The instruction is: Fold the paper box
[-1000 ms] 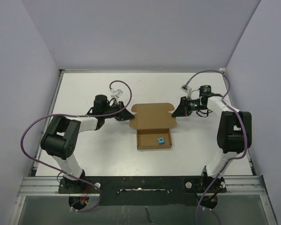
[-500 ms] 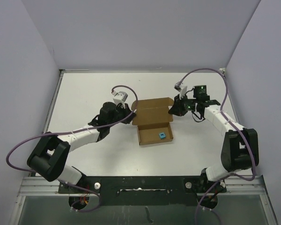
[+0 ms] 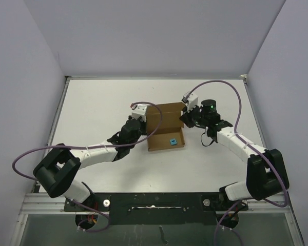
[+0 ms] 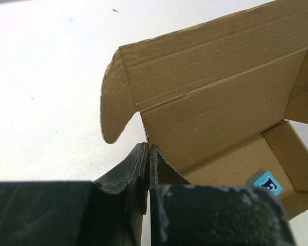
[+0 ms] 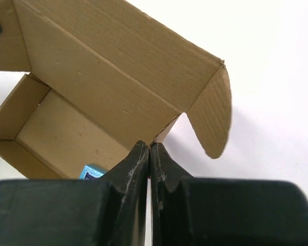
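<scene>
The paper box (image 3: pixel 167 134) is a brown cardboard tray on the middle of the table, with its lid (image 3: pixel 167 114) tilted up at the back. A tiny blue cube (image 3: pixel 171 141) lies inside it. My left gripper (image 3: pixel 146 129) is shut, its tips against the lid's left hinge corner. In the left wrist view the gripper (image 4: pixel 147 148) has the cardboard's edge between its jaws, below the rounded ear flap (image 4: pixel 113 102). My right gripper (image 3: pixel 184 119) is shut too, tips touching the right hinge corner (image 5: pixel 167 130). The right wrist view shows the gripper (image 5: pixel 149 146) next to the other ear flap (image 5: pixel 213 120).
The white table (image 3: pixel 92 107) is bordered by grey walls at the back and sides. Purple cables (image 3: pixel 231 87) loop above both arms. A black rail (image 3: pixel 154 202) with the arm bases runs along the near edge.
Both arms have risen and turned at the box's back corners. The lid has gone from lying flat to standing tilted up. The right gripper has finished shutting.
</scene>
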